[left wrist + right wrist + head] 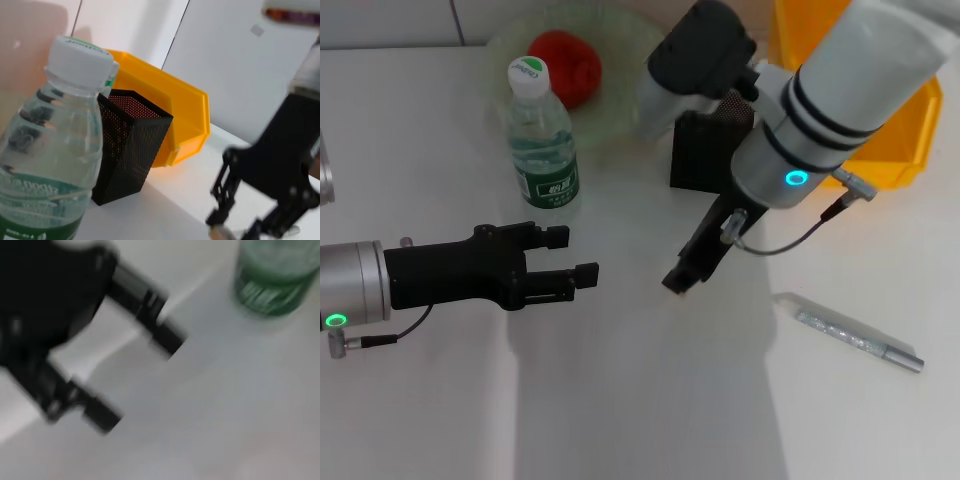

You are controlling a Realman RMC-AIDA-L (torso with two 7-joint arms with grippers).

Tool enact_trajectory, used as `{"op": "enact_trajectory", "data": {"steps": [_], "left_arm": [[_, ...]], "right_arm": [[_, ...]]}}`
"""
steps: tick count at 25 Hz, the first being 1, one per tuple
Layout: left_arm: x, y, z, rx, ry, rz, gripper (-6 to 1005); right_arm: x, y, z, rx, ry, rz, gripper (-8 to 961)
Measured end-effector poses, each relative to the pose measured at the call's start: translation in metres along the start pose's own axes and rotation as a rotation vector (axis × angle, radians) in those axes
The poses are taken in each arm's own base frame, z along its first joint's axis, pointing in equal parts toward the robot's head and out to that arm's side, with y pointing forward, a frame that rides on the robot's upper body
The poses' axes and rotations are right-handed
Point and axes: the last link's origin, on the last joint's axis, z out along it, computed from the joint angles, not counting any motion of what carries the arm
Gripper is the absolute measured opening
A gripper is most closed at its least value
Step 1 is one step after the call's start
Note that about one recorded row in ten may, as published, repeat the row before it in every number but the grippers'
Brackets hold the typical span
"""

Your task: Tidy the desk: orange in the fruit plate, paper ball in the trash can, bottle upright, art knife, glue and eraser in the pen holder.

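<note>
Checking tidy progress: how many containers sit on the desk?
3: a fruit plate at the far edge, a black pen holder beside it, and a yellow bin on the far right. The right arm may hide more.

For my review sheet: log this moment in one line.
bottle upright | orange in plate | left gripper open, empty | art knife on desk

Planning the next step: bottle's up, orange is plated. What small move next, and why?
Probably swing the right pincer toward the yellow bin, to drop what it holds; the art knife is lying loose on the desk outside the pen holder. The left pincer hangs open beside the bottle.
</note>
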Motion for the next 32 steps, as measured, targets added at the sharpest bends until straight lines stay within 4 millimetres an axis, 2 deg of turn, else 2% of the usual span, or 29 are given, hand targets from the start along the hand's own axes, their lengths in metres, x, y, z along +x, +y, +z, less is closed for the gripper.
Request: {"op": "enact_trajectory", "data": {"steps": [8,12,14,20,32], "left_arm": [[0.000,0.000,0.000,-0.001,0.000,-0.001,782],[-0.001,0.000,0.000,-0.001,-0.001,-0.003,782],[-0.001,0.001,0.000,-0.002,0.000,-0.004,782],[-0.001,0.001,0.001,-0.003,0.000,-0.006,782],[-0.001,0.001,0.002,-0.001,0.000,-0.009,782]], "right_arm": [[0.001,-0.030,-0.100,0.155,-0.285,0.085,381],[0.006,-0.043,-0.127,0.254,-0.346,0.110,378],[0.007,-0.052,-0.128,0.303,-0.346,0.128,388],[0.008,-0.069,-0.111,0.335,-0.331,0.147,420],[0.009,-0.078,-0.106,0.361,-0.358,0.125,483]]}}
